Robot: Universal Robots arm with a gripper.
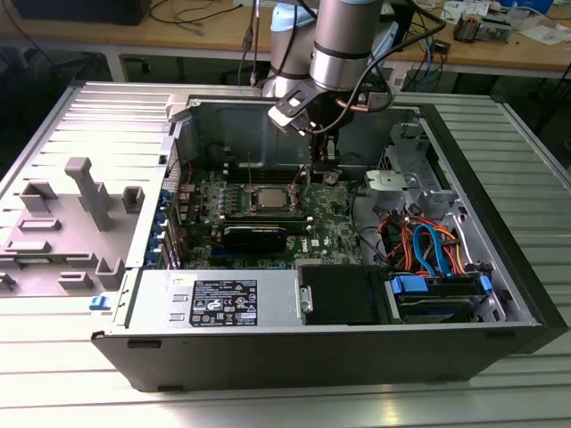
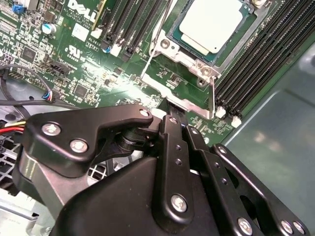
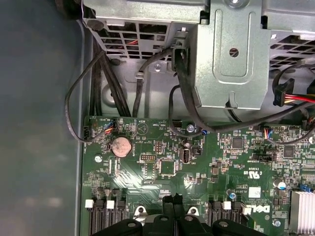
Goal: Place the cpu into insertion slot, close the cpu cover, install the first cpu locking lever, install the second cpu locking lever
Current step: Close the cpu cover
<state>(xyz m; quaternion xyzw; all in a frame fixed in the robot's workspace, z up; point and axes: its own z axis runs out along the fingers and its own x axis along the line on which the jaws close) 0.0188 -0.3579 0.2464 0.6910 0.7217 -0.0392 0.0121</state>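
Second wrist view: fingers (image 2: 171,133) at cpu cover (image 2: 186,58) edge.

square cpu (image 2: 212,23): smooth matt silver-grey metal top | thin silver cpu cover (image 2: 184,58): bare metal, bright sheen | green circuit board (image 3: 147,172): glossy lacquer | black gripper (image 3: 173,199): matt metal, shiny screws | ribbed grey table (image 1: 53,392): satin metal

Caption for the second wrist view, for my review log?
Black gripper poised beside the thin silver metal cpu cover framing the silver-topped square cpu.
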